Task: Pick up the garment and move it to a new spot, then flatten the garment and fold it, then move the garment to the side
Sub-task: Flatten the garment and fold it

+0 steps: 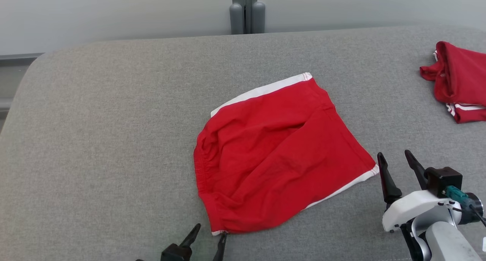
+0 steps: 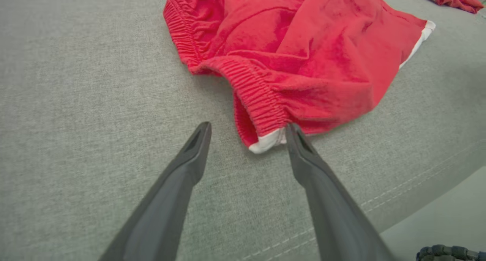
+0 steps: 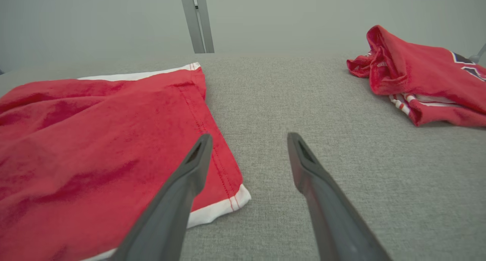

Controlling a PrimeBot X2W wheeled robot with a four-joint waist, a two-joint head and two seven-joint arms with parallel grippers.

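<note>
Nearest: left gripper, low at the near edge, fingers spread wide, nothing between them. The tip of one finger sits at the garment's near white corner, touching or just short of it; cannot tell which.

Right gripper likewise wide open and empty, poised beside the garment's right-hand white-banded corner. In the right wrist view one finger crosses in front of that corner; contact not clear.

Surface: grey woven fabric top, rounded far-left corner, stitched seam along the near edge. Pale plain wall behind it. Grey upright post stands against the wall, centre back.

Other items: second red garment, bunched, with white stripes, at the far right of the surface and well apart from both grippers. Nothing lies between the grippers and the work.

Garment: red cloth, middle of the surface, spread mostly flat but rumpled. Gathered elastic band runs down its left side and curls under near the left gripper. White bands edge the far side and the near-right side. A raised crease runs through the middle.
</note>
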